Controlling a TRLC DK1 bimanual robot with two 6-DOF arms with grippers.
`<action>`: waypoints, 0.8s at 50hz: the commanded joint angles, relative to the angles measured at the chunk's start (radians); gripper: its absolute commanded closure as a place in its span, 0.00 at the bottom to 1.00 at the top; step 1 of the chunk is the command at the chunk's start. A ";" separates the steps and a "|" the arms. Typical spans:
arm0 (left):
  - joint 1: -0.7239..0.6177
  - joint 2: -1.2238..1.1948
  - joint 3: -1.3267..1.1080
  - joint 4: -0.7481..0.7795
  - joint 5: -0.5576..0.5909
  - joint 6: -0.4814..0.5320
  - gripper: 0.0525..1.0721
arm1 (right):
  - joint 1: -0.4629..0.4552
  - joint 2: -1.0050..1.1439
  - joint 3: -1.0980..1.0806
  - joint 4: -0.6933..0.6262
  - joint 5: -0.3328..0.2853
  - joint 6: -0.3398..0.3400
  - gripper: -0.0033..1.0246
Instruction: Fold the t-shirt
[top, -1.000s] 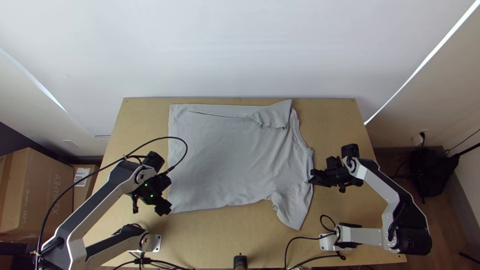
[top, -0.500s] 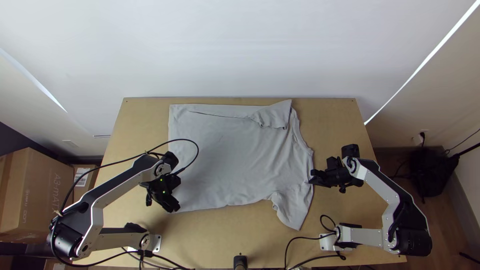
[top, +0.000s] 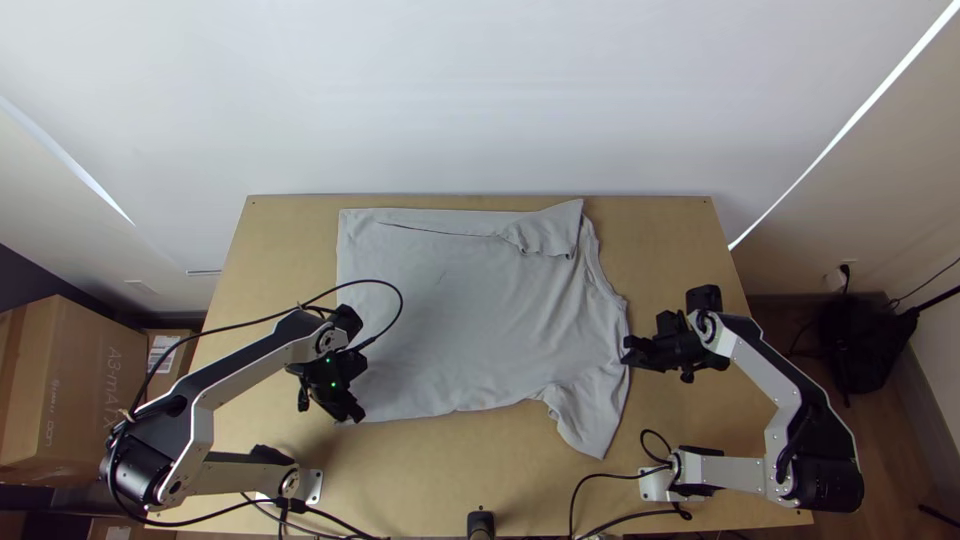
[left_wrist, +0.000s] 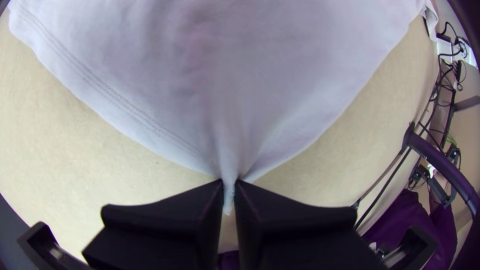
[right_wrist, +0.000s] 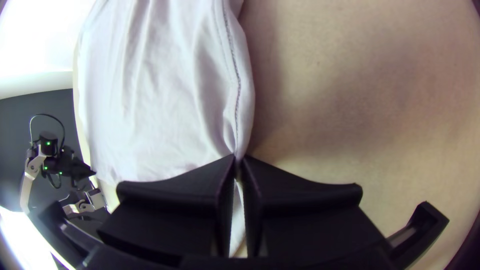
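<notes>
A light grey t-shirt (top: 460, 310) lies spread on the table, its far side folded over in a strip with one sleeve on top; the near sleeve points toward the near edge. At the hem's near corner is my left gripper (top: 350, 412). In the left wrist view my left gripper (left_wrist: 228, 192) is shut on that corner, the cloth (left_wrist: 225, 90) gathered between its fingers. My right gripper (top: 628, 358) is at the collar side, near the near shoulder. In the right wrist view my right gripper (right_wrist: 239, 167) is shut on the shirt's seamed edge (right_wrist: 239, 100).
The wooden table (top: 690, 240) shows around the shirt. A pale wall (top: 480, 100) rises behind its far edge. Cables (top: 600, 475) loop near the right arm's base. Cardboard boxes (top: 70, 390) stand on the left and a black bag (top: 855, 340) on the right, off the table.
My left gripper has moved down onto the hem's near corner. My right gripper has shifted very slightly to the right, and the shirt's collar side and near sleeve with it.
</notes>
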 joint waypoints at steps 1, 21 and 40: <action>0.030 -0.035 -0.006 0.007 0.010 0.019 0.97 | -0.024 -0.020 0.031 -0.014 0.016 0.010 0.97; 0.274 -0.129 0.287 0.131 0.024 -0.096 0.97 | -0.089 -0.158 0.109 0.008 0.016 0.025 0.97; 0.315 -0.129 0.683 0.223 -0.012 -0.245 0.97 | 0.016 -0.321 0.404 0.184 0.016 0.229 0.97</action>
